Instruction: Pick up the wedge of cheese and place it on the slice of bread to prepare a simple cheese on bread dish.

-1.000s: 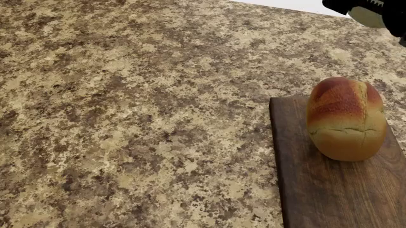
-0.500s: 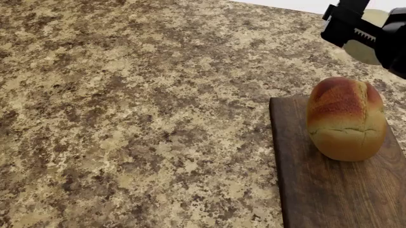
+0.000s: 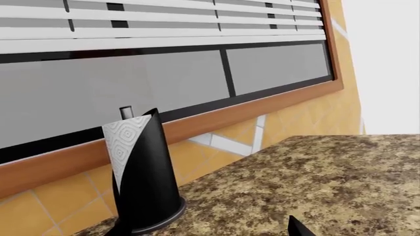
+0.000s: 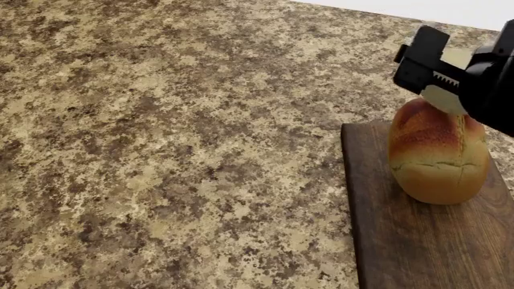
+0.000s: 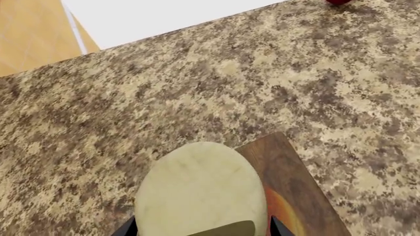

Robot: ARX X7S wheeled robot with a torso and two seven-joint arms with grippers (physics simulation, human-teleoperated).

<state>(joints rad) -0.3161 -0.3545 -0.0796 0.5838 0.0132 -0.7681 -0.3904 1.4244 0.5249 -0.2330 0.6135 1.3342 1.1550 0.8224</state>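
The right gripper (image 4: 440,75), clamped on the wedge of cheese (image 4: 446,95), has dropped from the frame's upper right corner to just above the slice of bread (image 4: 437,153), which sits unmoved on the wooden board (image 4: 401,241) at lower right.

The head view looks steeply down on the countertop (image 4: 177,150) and wooden board (image 4: 410,241), which the close right wrist view shares, while the left wrist faces the window (image 3: 164,83).

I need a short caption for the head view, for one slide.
Right gripper carries the cheese wedge just above the bread loaf on the wooden board.
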